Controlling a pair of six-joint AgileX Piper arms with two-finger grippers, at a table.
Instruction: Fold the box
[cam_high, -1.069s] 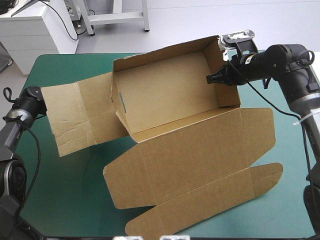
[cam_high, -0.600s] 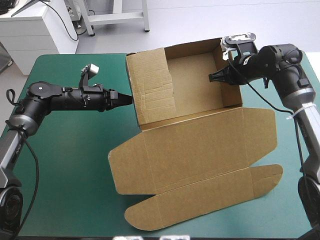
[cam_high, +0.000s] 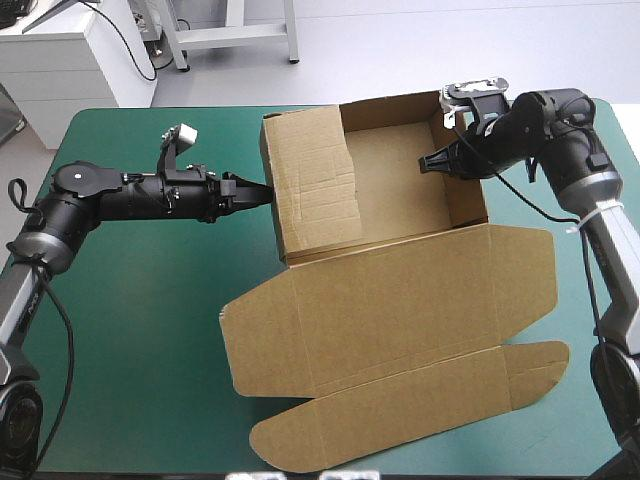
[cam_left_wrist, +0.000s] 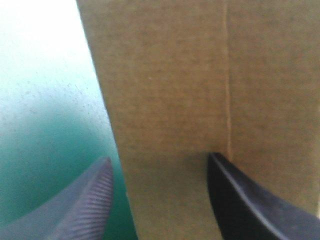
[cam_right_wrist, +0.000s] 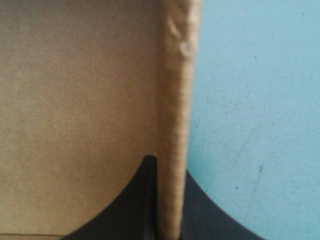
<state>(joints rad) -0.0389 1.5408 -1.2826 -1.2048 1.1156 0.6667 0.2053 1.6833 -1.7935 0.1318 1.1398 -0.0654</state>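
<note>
While apart around a box (cam_high: 390, 300) wall's edge, left gripper (cam_left_wrist: 160, 159); right gripper (cam_right_wrist: 169, 165) tight on another; bare cover (cam_high: 140, 300) beside both.

Seen from above, the box (cam_high: 400, 290) has its left flap (cam_high: 312, 185) folded in, hiding the left part of the tray's inside. The right gripper (cam_high: 428, 163) reads as one dark tip, its fingers too small to separate. In both wrist views the brown board is blurred and cut off, so which wall it is cannot be told.
</note>
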